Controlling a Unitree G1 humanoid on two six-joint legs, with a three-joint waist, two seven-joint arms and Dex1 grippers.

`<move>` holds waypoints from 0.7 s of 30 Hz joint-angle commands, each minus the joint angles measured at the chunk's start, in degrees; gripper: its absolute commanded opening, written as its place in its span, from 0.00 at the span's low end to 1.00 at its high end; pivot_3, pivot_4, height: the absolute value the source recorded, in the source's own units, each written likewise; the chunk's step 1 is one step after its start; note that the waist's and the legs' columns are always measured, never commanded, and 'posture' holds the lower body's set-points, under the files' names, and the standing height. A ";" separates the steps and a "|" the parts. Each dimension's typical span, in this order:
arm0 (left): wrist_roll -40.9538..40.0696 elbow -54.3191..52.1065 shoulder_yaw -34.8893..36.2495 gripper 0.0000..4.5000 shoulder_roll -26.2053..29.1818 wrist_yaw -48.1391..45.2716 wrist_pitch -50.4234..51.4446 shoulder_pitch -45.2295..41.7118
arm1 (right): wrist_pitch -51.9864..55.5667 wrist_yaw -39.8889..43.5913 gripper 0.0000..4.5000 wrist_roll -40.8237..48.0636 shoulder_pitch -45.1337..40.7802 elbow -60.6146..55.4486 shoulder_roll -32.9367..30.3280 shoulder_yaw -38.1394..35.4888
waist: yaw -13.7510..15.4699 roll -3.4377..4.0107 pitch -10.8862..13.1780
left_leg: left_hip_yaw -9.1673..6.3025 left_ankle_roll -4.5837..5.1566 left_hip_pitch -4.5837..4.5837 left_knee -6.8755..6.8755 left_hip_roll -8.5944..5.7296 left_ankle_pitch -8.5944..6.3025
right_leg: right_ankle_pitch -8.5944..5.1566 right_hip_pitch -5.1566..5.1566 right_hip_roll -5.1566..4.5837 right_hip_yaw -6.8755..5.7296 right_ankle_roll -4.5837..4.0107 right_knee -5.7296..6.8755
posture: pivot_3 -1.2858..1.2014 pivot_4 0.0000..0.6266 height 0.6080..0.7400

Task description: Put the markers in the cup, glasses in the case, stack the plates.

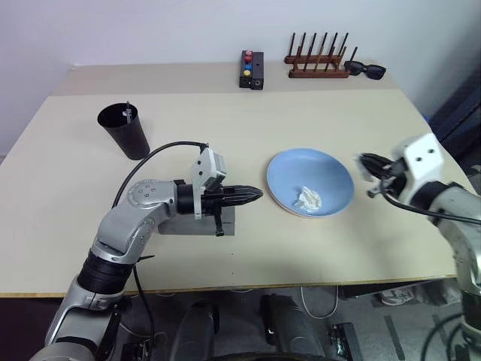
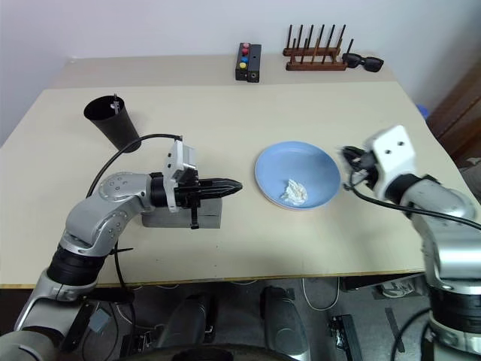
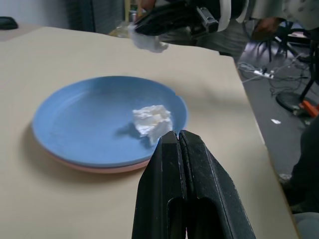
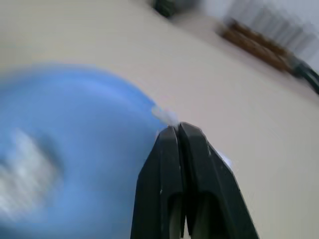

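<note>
Hands both closed: left hand (image 1: pixel 254 195) level, empty; right hand (image 3: pixel 149 31) pinching white paper scrap (image 3: pixel 147 43).

Two plates sit stacked as one pile: a light blue plate (image 1: pixel 331 177) on top and a pale pink plate (image 3: pixel 94 168) showing as a rim beneath it. There are two scraps of crumpled white paper, one (image 1: pixel 307 198) lying on the blue plate and one (image 3: pixel 145 41) pinched at the right gripper's tips. One black cup (image 1: pixel 125 130) holds at least one marker (image 1: pixel 128 112), and there is one grey case (image 1: pixel 197 223), one wooden rack (image 1: pixel 319 62), one pair of black sunglasses (image 1: pixel 366 71) and one black button box (image 1: pixel 252 69).
</note>
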 commanded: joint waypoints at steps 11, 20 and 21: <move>-1.21 -4.12 3.67 0.00 1.45 3.38 2.36 1.55 | -3.83 -0.92 0.76 -3.73 -3.09 5.08 3.74 9.03 | 0.73 0.00 0.01 | 0.01 0.00 -0.06 -0.01 -0.05 0.00 | 0.00 -0.05 -0.08 -0.01 0.01 -0.04 | 0.52 0.24 0.96; 2.51 1.57 9.85 0.00 6.66 5.76 -1.02 3.11 | -11.01 7.95 0.86 2.03 6.44 2.34 -2.28 -4.11 | 0.85 0.00 0.01 | 0.00 0.00 -0.06 -0.02 -0.04 0.00 | 0.04 -0.04 -0.05 -0.02 0.09 -0.05 | 0.52 0.24 0.96; 2.65 2.60 11.64 0.00 8.38 5.33 -1.60 4.13 | -10.96 9.64 0.86 3.52 8.87 1.95 -3.17 -7.05 | 0.83 0.00 0.01 | 0.01 0.00 -0.05 -0.04 -0.04 0.00 | 0.04 -0.05 -0.05 -0.02 0.09 -0.05 | 0.52 0.24 0.96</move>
